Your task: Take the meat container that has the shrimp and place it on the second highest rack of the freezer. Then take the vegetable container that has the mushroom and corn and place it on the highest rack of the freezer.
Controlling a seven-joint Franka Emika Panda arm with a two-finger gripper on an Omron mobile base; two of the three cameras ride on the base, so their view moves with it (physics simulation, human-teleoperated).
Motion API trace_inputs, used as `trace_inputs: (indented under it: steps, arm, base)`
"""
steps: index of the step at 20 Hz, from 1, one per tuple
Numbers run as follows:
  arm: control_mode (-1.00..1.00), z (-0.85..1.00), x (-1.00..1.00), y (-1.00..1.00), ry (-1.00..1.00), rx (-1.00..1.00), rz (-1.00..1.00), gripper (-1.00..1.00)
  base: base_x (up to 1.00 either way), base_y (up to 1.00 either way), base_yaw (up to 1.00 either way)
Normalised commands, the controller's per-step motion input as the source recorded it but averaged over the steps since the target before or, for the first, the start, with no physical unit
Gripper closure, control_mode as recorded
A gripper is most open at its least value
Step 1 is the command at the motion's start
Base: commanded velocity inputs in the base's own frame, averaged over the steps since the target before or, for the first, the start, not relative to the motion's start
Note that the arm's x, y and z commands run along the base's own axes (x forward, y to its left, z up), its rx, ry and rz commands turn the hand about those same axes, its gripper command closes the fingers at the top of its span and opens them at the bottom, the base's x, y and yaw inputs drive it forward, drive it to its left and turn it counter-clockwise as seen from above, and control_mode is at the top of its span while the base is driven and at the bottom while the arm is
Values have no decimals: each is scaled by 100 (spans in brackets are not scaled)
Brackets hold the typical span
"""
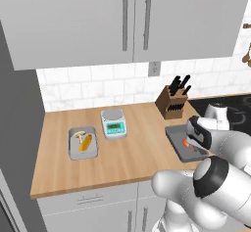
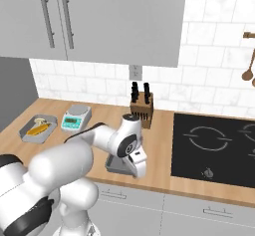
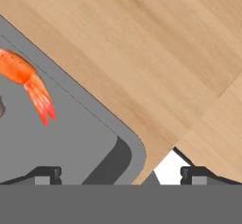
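So the gripper [image 3: 120,173] is wide open right now, fingers spread and straddling the corner rim of the meat container [image 3: 80,142], one tip over the tray side and the other over the wooden counter [image 3: 156,43]. Nothing is gripped yet as far as I can tell. The shrimp [image 3: 26,79] is sitting inside the tray, just off from the corner the hand is lined up on. From the left base view, that grey tray sits near the front edge of the counter, close to the knife block [image 1: 172,102] and the cooktop [image 2: 214,148]. The vegetable container [image 1: 83,143] with the mushroom and corn is well apart on the other side, just beside the kitchen scale [image 1: 113,123], untouched. Progress-wise this looks like the very start: neither container has gone to the freezer, and my guess is the first grasp is about to happen.
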Motion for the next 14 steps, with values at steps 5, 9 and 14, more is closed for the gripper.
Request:
trace_inputs:
  steps: [5, 9, 14]
  arm:
    - [-100, -23, 0, 0, 0, 0, 0, -100]
    - [-100, -6, 5, 0, 0, 0, 0, -100]
    - [-100, -13, 6, 0, 0, 0, -2, -100]
  base:
    - [0, 0, 0]
    - [0, 0, 0]
    - [0, 0, 0]
